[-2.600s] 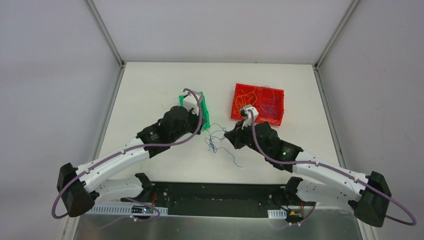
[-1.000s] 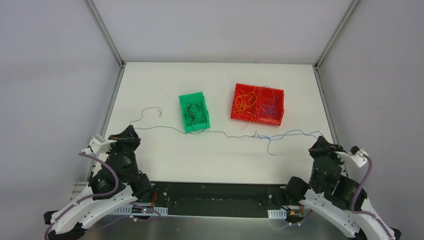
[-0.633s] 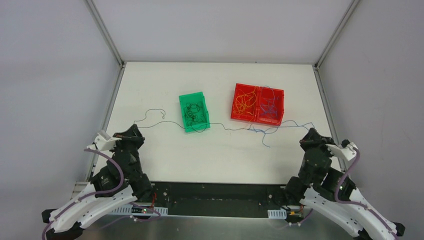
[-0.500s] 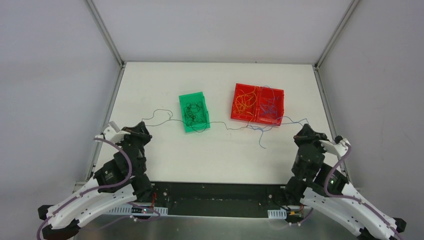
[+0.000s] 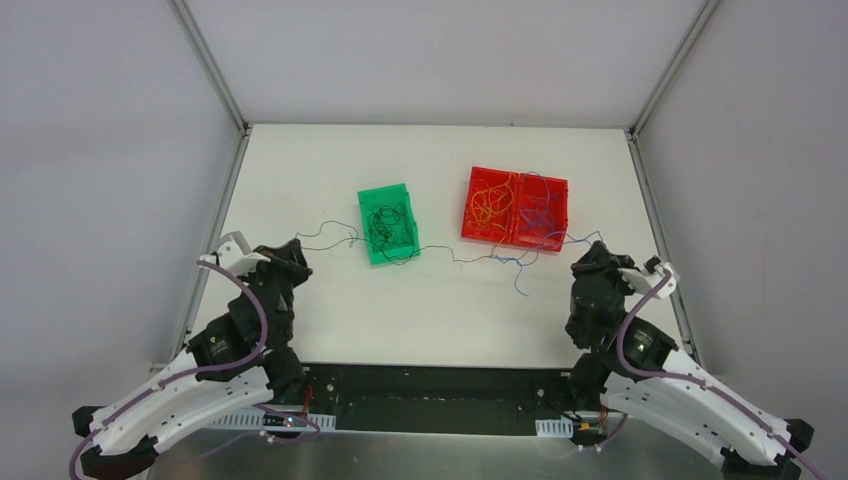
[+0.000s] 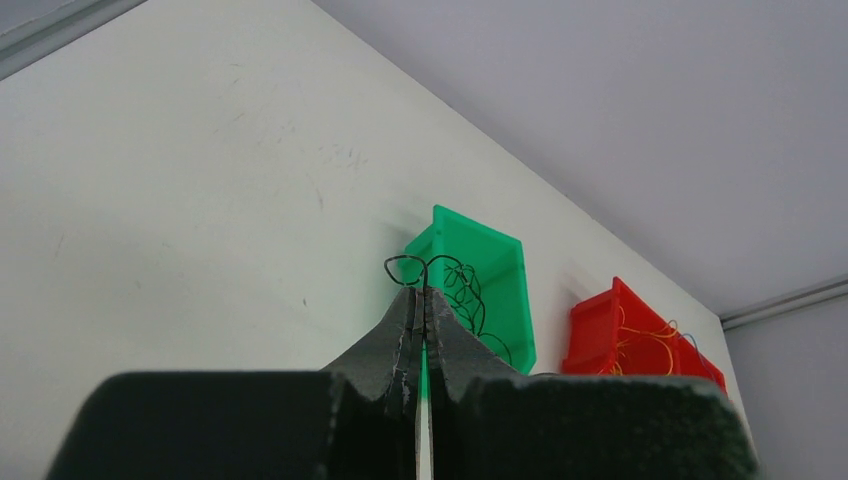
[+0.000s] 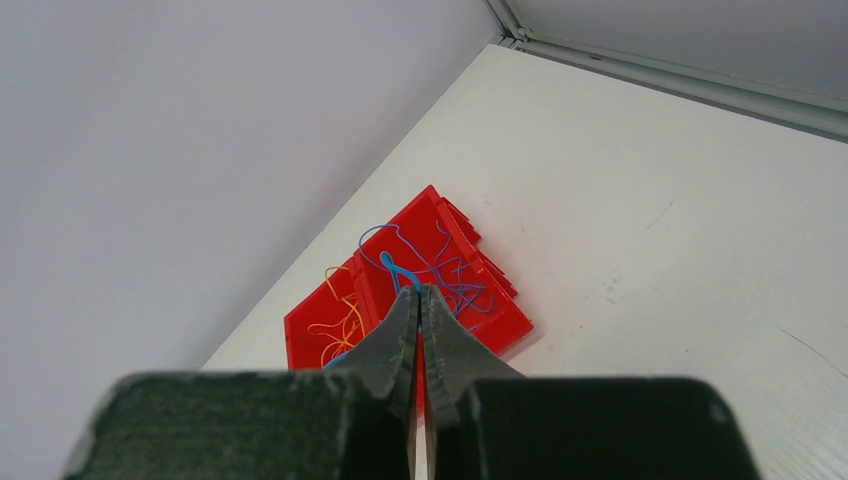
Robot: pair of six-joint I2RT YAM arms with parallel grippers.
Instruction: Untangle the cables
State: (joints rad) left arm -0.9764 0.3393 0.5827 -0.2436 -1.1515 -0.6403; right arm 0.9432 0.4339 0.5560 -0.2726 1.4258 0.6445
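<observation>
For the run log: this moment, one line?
left gripper: shut on black wire | right gripper: shut on blue wire | span: wavy between grippers | green bin: black wires | red bin: orange wires, blue wires

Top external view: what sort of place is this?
Probably a laboratory robot cell: a white table between grey walls, a left arm and right arm bolted at its near edge, a green bin and red bin holding cables.

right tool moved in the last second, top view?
Yes. The right tool, shut on a blue cable, has swung inward and away from its base, ending close by the red bin.
</observation>
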